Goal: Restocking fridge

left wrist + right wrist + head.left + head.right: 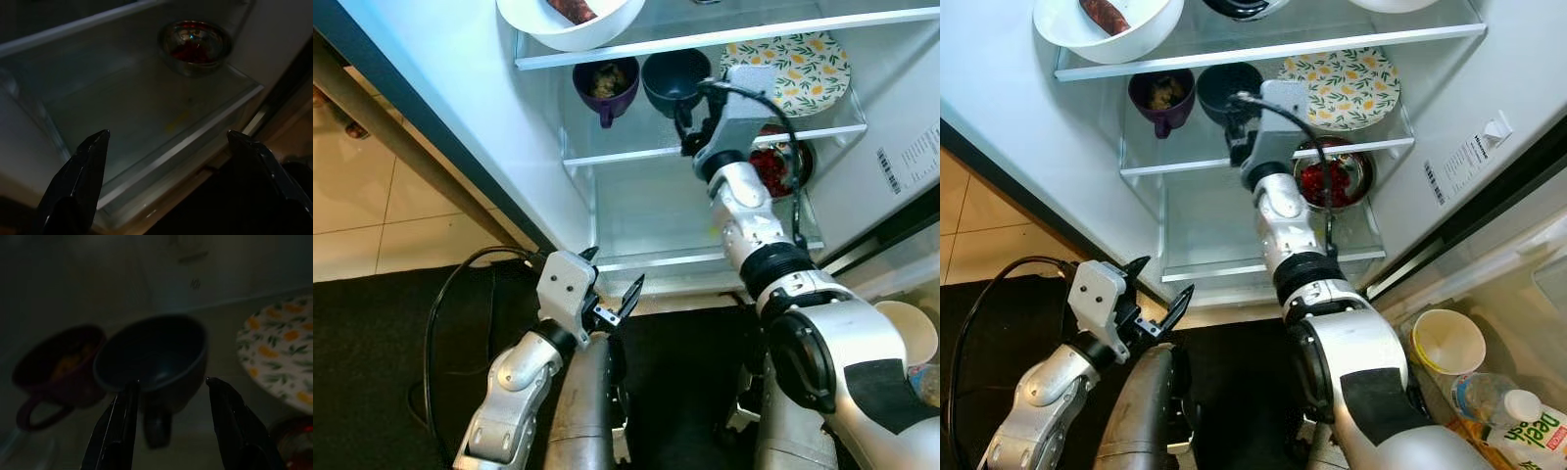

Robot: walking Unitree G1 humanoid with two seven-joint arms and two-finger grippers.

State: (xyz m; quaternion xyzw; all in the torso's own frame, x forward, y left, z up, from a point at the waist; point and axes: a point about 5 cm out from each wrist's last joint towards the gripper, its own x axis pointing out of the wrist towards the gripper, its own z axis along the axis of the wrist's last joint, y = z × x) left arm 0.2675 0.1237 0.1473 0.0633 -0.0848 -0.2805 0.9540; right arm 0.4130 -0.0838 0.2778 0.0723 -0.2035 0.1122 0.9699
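Two cups sit side by side on the middle fridge shelf: a purple mug with some food in it toward the shelf's left end, and a dark blue cup just beside it, with a lemon-patterned plate taking up the right end. We've got our right gripper reaching into the fridge right at the blue cup, fingers spread apart on either side of its handle and not closed on anything; whether they touch the cup yet we can't really tell, the wrist view is pretty dark. Our left gripper hangs low in front of the fridge's bottom edge, fingers wide open and empty, looking in at the lower shelf where a metal bowl of red stuff sits near the back right corner. Up top there's a white bowl overhanging the top shelf's front edge. Our guess is the step in hand is either gripping or letting go of the blue cup. To do it well, we'd keep the wrist level so the cup stays upright, keep the fingers centred on the handle or wall, and move straight along the arm's line so we don't bump the purple mug or clip the plate's rim.
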